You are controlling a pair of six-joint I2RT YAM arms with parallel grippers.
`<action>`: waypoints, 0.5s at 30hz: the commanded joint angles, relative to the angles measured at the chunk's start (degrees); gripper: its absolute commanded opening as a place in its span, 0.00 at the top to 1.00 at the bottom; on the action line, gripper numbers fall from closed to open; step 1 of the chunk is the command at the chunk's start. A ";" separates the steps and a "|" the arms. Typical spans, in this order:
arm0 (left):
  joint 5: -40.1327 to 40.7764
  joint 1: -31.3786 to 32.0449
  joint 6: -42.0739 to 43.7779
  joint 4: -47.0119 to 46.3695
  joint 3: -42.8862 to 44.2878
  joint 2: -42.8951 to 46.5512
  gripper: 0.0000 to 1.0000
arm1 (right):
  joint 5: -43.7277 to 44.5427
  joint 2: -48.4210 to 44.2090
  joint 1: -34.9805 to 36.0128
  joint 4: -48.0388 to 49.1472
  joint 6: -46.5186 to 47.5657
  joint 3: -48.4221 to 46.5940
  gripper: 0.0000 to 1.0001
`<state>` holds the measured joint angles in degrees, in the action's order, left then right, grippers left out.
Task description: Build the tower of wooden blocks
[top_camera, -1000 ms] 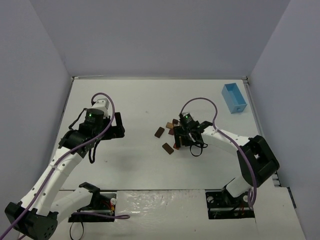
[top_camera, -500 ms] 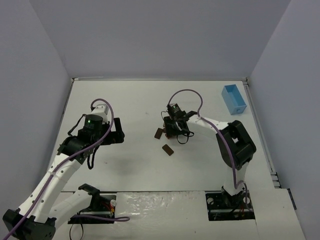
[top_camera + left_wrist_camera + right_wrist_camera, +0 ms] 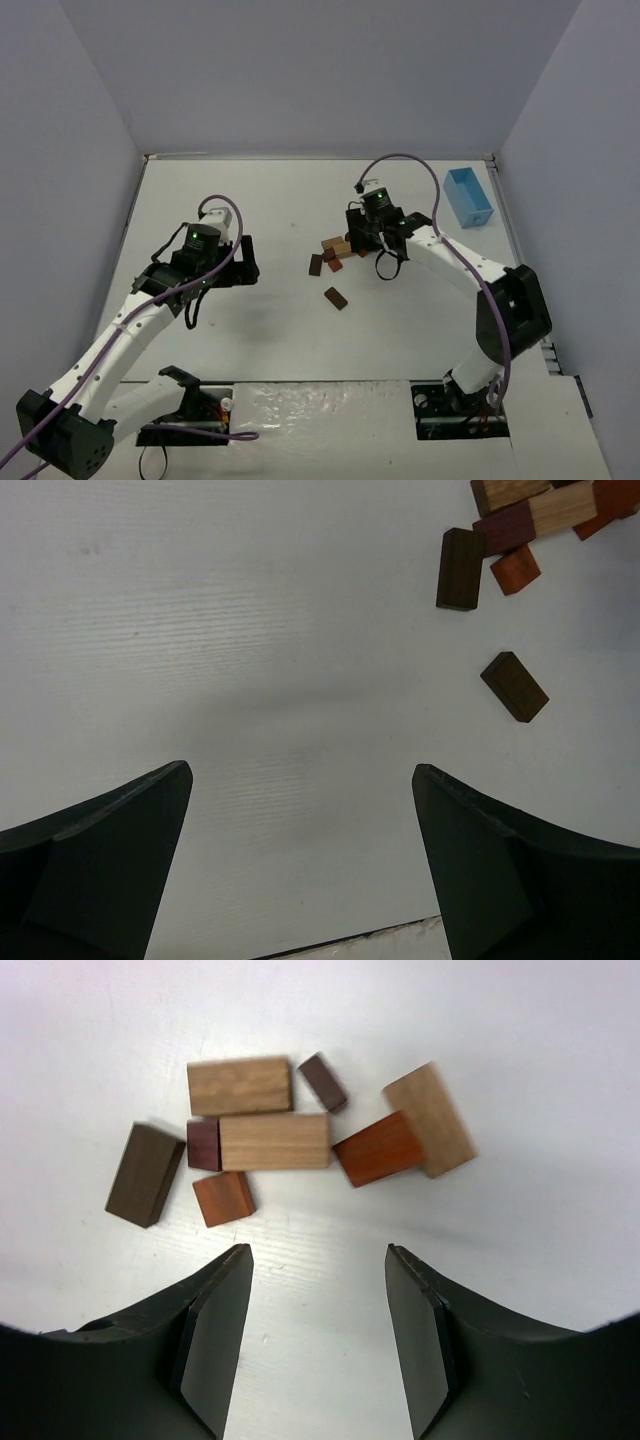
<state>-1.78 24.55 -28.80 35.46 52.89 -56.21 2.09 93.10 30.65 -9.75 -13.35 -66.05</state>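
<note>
1. The main risk, as I judge it, is crowding. The small tan, reddish-brown and dark brown wood blocks (image 3: 336, 249) lie flat in a tight cluster on the white table (image 3: 240, 190), and several touch. The long tan wooden cuboid (image 3: 274, 1141) abuts a small maroon block (image 3: 203, 1144), and a reddish-brown wooden block (image 3: 378, 1148) touches a tilted tan cuboid (image 3: 430, 1120). Fingers lowered around one piece would likely land on a neighbour, shoving it aside or pinching two at once.
2. A second risk: no wood block tower stands yet, so the first pieces need to sit square. A skewed release would leave a base that tips as the stack grows.
3. The right gripper (image 3: 318, 1260) hangs at the near edge of the cluster, its jaws partly apart with nothing between them. The blocks lie just beyond its fingertips, and the small orange-red cube (image 3: 224, 1199) is nearest.
4. The left gripper (image 3: 300, 780) is spread wide and empty over bare table, well apart from the cluster. A lone dark brown wooden cuboid (image 3: 514, 686) lies nearest it, toward the upper right of its wrist view, with a second dark brown cuboid (image 3: 460, 569) beyond.
</note>
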 commanded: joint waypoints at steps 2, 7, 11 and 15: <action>0.50 3.16 -0.06 -6.70 6.32 -7.59 0.11 | -1.54 -10.11 -5.14 0.37 -0.16 5.47 0.47; 1.16 4.27 -1.22 -9.07 9.30 -14.97 0.11 | -7.18 -11.90 -5.78 0.35 0.33 8.88 0.47; 1.34 5.23 -1.86 -10.55 11.74 -20.13 0.12 | -8.00 -12.65 -5.76 0.34 -0.70 10.78 0.47; 3.24 7.24 -3.33 -10.59 15.50 -26.72 0.13 | -7.39 -13.45 -5.78 0.35 -1.28 11.66 0.47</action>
<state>-0.55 29.72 -29.85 28.74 62.82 -78.83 -4.44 81.97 24.76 -10.60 -13.63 -54.42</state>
